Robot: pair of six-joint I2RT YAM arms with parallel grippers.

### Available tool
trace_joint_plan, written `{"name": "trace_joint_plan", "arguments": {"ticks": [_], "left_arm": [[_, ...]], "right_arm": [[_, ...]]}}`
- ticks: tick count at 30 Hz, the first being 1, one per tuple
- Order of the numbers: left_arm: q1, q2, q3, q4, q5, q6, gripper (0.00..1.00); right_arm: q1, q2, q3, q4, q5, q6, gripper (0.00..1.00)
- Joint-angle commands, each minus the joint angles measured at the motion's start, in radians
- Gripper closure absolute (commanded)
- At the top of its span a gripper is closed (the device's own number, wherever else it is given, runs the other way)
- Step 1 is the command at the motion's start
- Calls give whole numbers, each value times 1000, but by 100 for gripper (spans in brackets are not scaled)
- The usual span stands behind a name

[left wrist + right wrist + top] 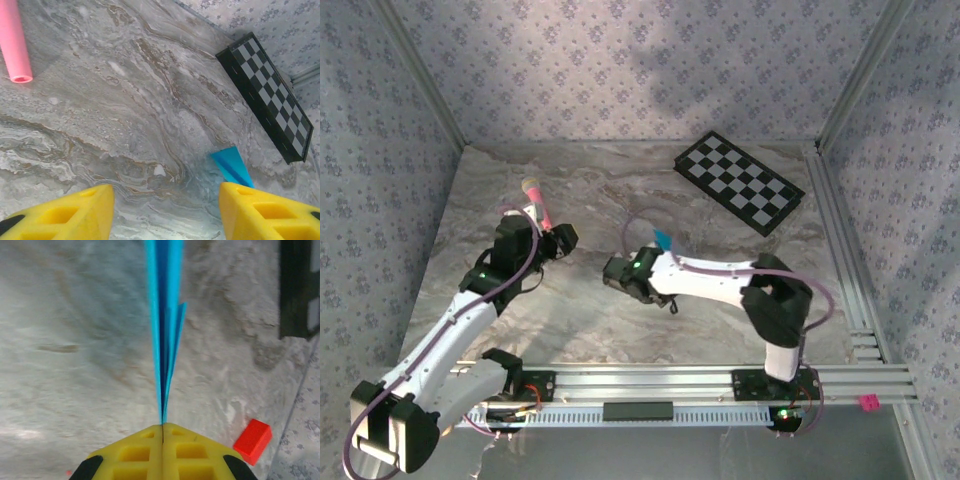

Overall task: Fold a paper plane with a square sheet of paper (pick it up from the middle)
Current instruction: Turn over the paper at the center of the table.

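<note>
Straight ahead of my right gripper (162, 427), the paper plane (162, 315) runs away from the fingertips as a thin blue blade. The jaws are pressed flat together on its near end, with no gap between the yellow pads. My left gripper (167, 195) stands well open with nothing between its fingers. The plane's wide tail end sits just beyond and above its right finger, clear of both pads.

The pinch is my main worry. I grip a narrow end of thin folded paper, and past my fingertips the layers already fan slightly apart. A quick swing could let the folds spring wider or make the paper slide out. If my left gripper moves across to take over, its right finger could clip the tail end and bend it. If it closes on a single layer, it could pull the crease open. If my right jaws let go before the left has a firm hold, the plane would drop onto the table (125, 100).

My right wrist camera gives me the layers edge-on and the closed jaws, but nothing of the plane's outline. My left wrist camera gives the flat face of the tail end as a wedge. Farther ahead of those fingers it shows the pink stick (15, 40) off to the left and the checkered board (270, 95) to the right. From the top camera I judge that both wrists are near each other.
</note>
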Motion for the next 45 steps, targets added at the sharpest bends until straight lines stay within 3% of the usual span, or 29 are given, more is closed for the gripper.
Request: {"name": "trace_joint_plan", "arguments": {"ticks": [1, 8, 12, 14, 17, 20, 23, 33, 42, 45], "left_arm": [[12, -27, -14, -33, -35, -11, 42], [22, -46, -24, -40, -35, -11, 41], [24, -32, -23, -43, -18, -17, 41], [26, -18, -21, -44, -2, -19, 41], [29, 7, -20, -32, 37, -19, 41], [29, 55, -15, -4, 116, -17, 43], [29, 119, 4, 4, 193, -13, 45], [22, 273, 40, 40, 328, -18, 52], [-6, 427, 83, 95, 448, -47, 64], [-20, 512, 108, 158, 520, -95, 73]], "right_arm": [[33, 78, 70, -22, -73, -22, 99], [21, 49, 59, 199, -303, -5, 83], [-33, -54, -39, 363, -464, -9, 66], [-71, -123, -114, 440, -519, 7, 64], [-160, -227, -266, 609, -654, 13, 66], [-276, -287, -403, 805, -849, 38, 81], [-355, -289, -480, 930, -954, 69, 91], [-387, -169, -500, 1023, -1004, 160, 93], [-356, -87, -504, 1077, -969, 366, 93], [-328, -85, -503, 1099, -932, 452, 94]]}}
